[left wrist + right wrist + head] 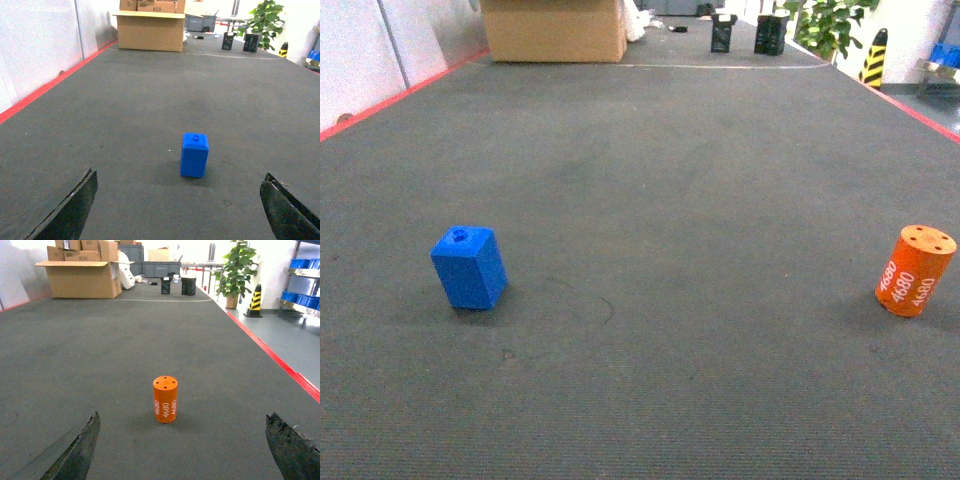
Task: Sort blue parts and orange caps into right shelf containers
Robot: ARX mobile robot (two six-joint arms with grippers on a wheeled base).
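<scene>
A small blue part [469, 268] stands upright on the left of a dark grey mat [650, 200], and an orange cap [915, 270] marked 4680 stands upright far to its right. The left gripper [180, 210] is wide open and empty, its fingers either side of the blue part but short of it. The right gripper [185, 450] is equally wide open and empty, framing the orange cap. A cardboard box [555, 30] sits at the mat's far end

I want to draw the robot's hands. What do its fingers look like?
Only the finger ends show, in the wrist views. The left gripper has two flat black fingers with straight, slanted edges. The right gripper looks the same, but its black fingers look rough and worn. No cables, markings or arms show.
</scene>
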